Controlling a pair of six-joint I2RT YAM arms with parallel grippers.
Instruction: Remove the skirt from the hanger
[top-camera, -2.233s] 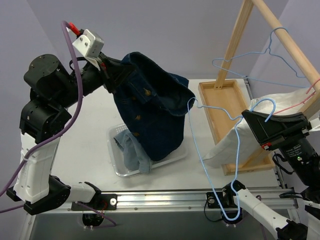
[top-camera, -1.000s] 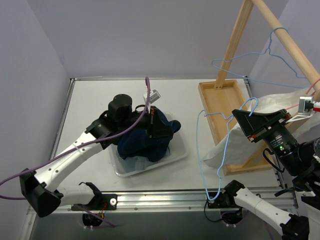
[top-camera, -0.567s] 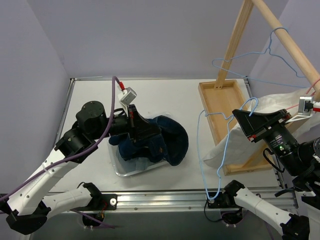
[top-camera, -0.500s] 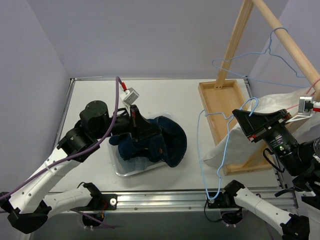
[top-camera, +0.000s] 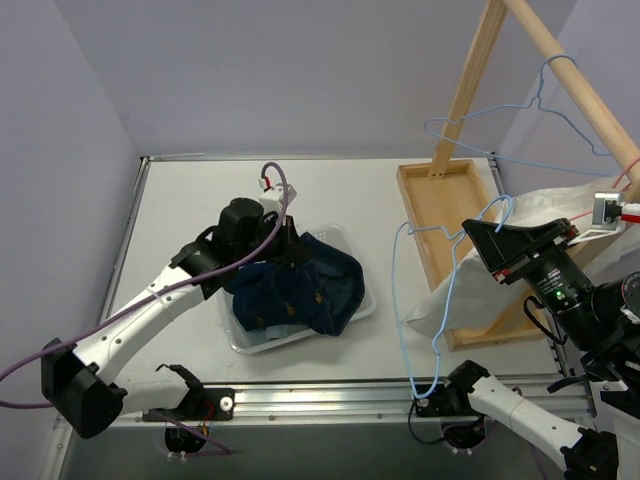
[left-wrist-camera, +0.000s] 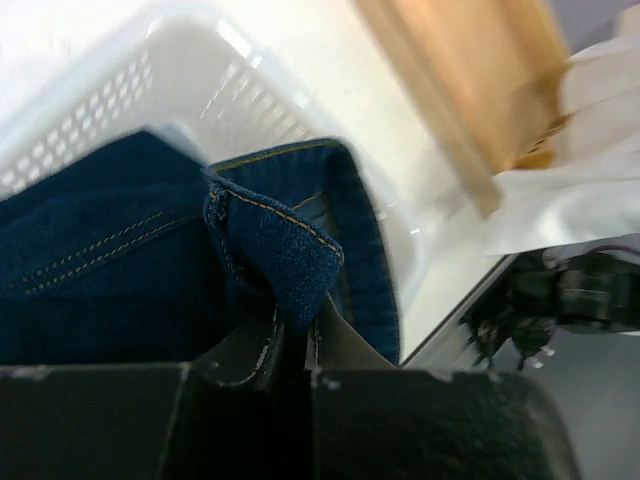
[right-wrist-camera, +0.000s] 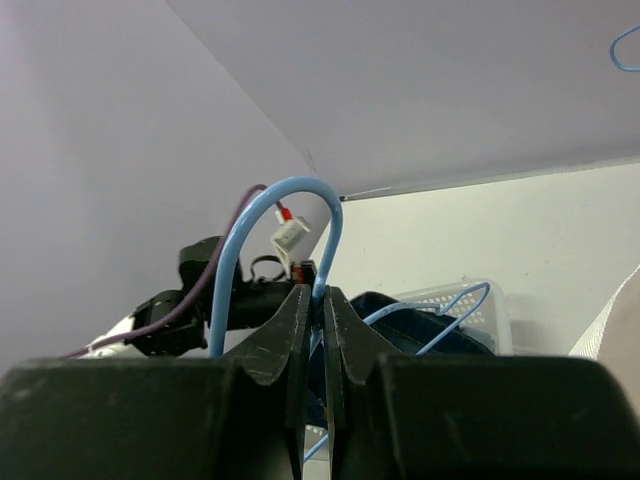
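Note:
The dark blue denim skirt (top-camera: 305, 290) lies bunched in a white mesh basket (top-camera: 262, 341) at the table's middle, free of the hanger. My left gripper (top-camera: 289, 247) is over the basket's back edge, shut on a fold of the skirt (left-wrist-camera: 285, 255); in the left wrist view the gripper (left-wrist-camera: 293, 335) pinches the denim between its fingers. Held up at the right, the bare light blue wire hanger (top-camera: 403, 300) has my right gripper (top-camera: 474, 230) shut on its neck. In the right wrist view the hanger's hook (right-wrist-camera: 290, 185) rises above the right gripper (right-wrist-camera: 322, 297).
A wooden rack (top-camera: 470, 80) with a wooden tray (top-camera: 440, 215) at its foot stands at the back right. Another blue hanger (top-camera: 500, 120) hangs from its bar. White cloth (top-camera: 560, 210) drapes beside my right arm. The basket wall (left-wrist-camera: 130, 90) shows in the left wrist view.
My left arm has moved well down, lowering the held skirt into the basket. The right arm and hanger have moved slightly down.

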